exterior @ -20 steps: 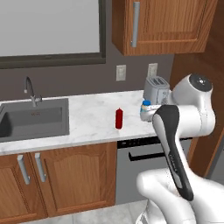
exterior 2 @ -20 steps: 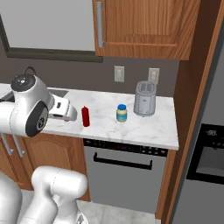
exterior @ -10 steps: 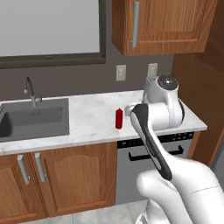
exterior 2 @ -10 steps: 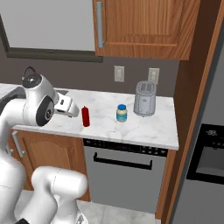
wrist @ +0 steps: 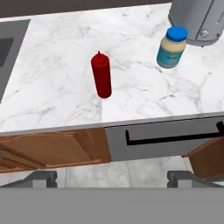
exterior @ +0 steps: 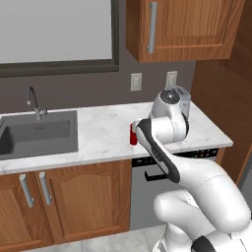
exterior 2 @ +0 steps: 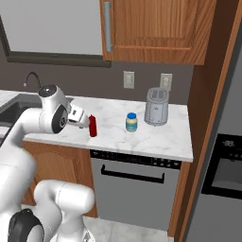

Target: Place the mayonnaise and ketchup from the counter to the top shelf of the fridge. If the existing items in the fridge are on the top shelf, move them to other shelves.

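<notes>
Hand view puts us above the tabletop (wrist: pixel 52 78) edge, end effector (exterior 2: pixel 84 120) empty, fingers parted by the look of their tips. We judge it is lining up on the ketchup (wrist: pixel 101 76), upright just beyond. Farther on stands the mayonnaise (wrist: pixel 171 47) — beside the toaster (wrist: pixel 197 19), both still to carry.

- Both base views look forward and down, from left and right, at the counter (exterior: pixel 98 140).
- The hand view looks down nearer, sharing the ketchup (wrist: pixel 101 76).
</notes>
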Motion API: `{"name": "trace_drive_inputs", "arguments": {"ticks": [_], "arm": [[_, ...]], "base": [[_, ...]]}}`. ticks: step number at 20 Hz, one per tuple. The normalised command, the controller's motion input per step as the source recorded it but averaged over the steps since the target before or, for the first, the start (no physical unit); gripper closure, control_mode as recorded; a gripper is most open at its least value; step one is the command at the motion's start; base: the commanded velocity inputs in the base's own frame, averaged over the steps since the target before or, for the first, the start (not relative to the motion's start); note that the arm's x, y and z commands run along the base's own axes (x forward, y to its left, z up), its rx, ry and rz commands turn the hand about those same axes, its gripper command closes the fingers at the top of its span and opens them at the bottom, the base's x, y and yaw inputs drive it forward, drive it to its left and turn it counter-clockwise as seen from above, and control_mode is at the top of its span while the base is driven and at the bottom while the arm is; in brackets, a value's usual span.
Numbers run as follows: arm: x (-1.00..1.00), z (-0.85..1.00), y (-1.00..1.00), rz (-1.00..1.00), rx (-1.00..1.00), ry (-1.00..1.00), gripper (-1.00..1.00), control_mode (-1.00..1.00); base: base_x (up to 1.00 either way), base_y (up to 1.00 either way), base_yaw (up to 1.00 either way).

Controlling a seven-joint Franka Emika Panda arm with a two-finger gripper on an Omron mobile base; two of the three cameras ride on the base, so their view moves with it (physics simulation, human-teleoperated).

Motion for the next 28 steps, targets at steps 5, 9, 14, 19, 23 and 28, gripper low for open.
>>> {"name": "trace_drive_inputs", "arguments": {"ticks": [5,9,14,19,23,28], "arm": [[0.44,-0.33,0.0,0.0,0.0,0.11,-1.0,-1.0],[0.34,-0.25,-0.01,0.0,0.0,0.11,-1.0,-1.0],[0.32,-0.18,-0.01,0.0,0.0,0.07,-1.0,-1.0],[0.37,-0.17,0.0,0.0,0.0,0.01,-1.0,-1.0],[0.33,-0.22,0.0,0.0,0.0,0.0,-1.0,-1.0],[0.32,-0.2,0.0,0.0,0.0,0.0,-1.0,-1.0]], "base": [[0.0,0.0,0.0],[0.0,0.0,0.0],[0.0,0.0,0.0],[0.0,0.0,0.0],[0.0,0.0,0.0],[0.0,0.0,0.0]]}}
